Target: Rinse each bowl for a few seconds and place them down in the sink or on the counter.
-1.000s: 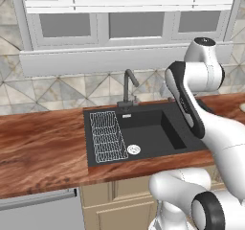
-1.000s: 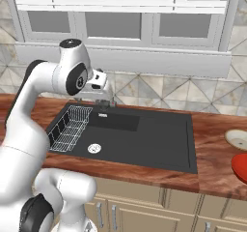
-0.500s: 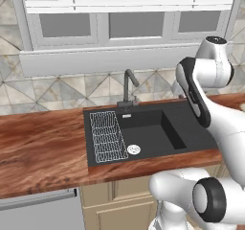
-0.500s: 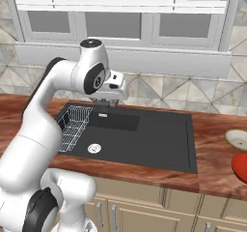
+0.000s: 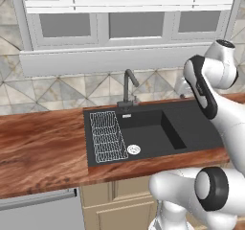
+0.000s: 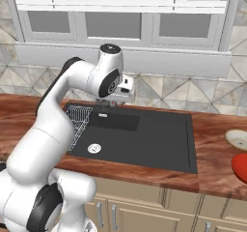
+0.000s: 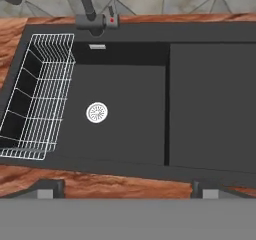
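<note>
The black sink (image 6: 159,139) is sunk into the reddish-brown counter (image 6: 212,129). A cream bowl (image 6: 238,139) and a red bowl (image 6: 241,167) sit on the counter at the far right, both cut by the frame edge. My gripper (image 6: 116,99) hangs above the front of the sink, away from the faucet, well left of the bowls. In the hand view my gripper (image 7: 127,188) is open and holds nothing, its fingertips (image 7: 50,186) wide apart, looking down on the sink (image 7: 120,109) and the silver drain (image 7: 97,112).
A white wire rack (image 7: 35,94) fills the sink's left end. The dark faucet (image 5: 128,87) rises behind the basin. A raised black ledge (image 7: 212,104) forms the sink's right half. A tiled wall and window lie behind the counter (image 5: 43,143).
The arm has swung to the right, carrying the hand a little way along the sink. The bowls have not moved.
</note>
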Controlling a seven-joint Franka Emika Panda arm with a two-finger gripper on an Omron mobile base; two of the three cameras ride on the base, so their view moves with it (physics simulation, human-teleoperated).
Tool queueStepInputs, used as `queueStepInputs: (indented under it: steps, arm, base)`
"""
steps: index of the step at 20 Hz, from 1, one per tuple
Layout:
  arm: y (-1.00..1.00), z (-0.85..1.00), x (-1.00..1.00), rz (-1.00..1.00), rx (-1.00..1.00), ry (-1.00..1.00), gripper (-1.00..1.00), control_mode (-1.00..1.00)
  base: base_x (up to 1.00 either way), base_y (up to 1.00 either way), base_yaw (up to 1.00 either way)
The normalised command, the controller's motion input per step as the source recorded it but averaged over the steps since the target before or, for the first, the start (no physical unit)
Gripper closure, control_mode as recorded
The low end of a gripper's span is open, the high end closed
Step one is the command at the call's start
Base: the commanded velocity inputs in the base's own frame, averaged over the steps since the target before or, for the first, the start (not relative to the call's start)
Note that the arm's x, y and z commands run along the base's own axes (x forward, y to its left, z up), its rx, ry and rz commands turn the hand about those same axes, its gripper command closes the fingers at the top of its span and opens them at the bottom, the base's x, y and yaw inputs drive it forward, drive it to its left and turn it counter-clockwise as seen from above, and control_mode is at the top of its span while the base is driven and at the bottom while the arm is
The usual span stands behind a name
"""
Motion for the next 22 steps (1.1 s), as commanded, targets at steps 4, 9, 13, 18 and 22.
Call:
queueStepInputs:
  steps: [4,9,13,18,22]
  arm:
    - [0.0,-0.31,0.14,0.12,0.12,-0.16,-1.0,-1.0]
    - [0.04,-0.11,0.21,0.08,-0.01,-0.22,-1.0,-1.0]
    - [0.07,-0.05,0.23,0.02,-0.02,-0.24,-1.0,-1.0]
    - [0.02,-0.14,0.29,0.0,0.04,-0.12,-1.0,-1.0]
    - [0.04,-0.17,0.41,0.02,0.09,0.0,-1.0,-1.0]
  base:
    - [0.0,0.0,0.0]
    - [0.0,0.0,0.0]
    - [0.0,0.0,0.0]
    - [0.0,0.0,0.0]
    - [0.0,0.0,0.0]
